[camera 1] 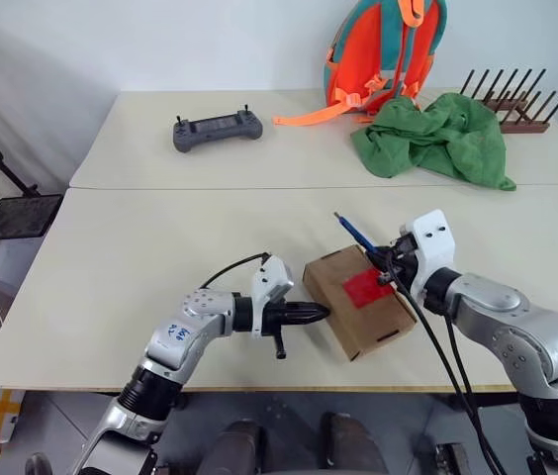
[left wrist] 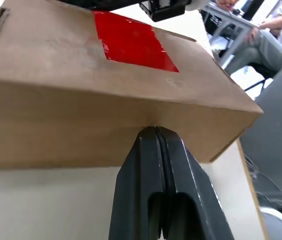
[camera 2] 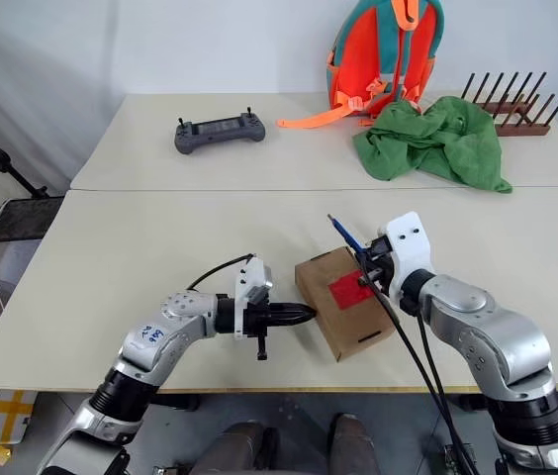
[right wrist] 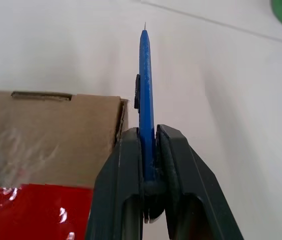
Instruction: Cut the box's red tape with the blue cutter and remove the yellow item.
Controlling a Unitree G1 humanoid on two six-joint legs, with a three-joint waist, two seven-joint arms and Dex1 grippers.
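Note:
The box [camera 1: 357, 311], a small brown carton, lies near the table's front edge with the red tape [camera 1: 366, 287] across its top. My left gripper [camera 1: 311, 313] is shut, its tips pressed against the box's left side [left wrist: 153, 131]. My right gripper [camera 1: 386, 265] is shut on the blue cutter [camera 1: 356, 235], which sticks up and away past the box's far edge, its narrow tip pointing toward the back of the table [right wrist: 144, 75]. The right gripper hovers just over the tape's right end. The box is closed, and the yellow item is hidden.
On the far table lie a grey game controller [camera 1: 217, 129], a green cloth [camera 1: 435, 139] and an orange backpack [camera 1: 383, 54]. A dark wooden peg rack [camera 1: 516, 104] stands at the back right. The table's front edge [camera 1: 259, 388] runs just below the box.

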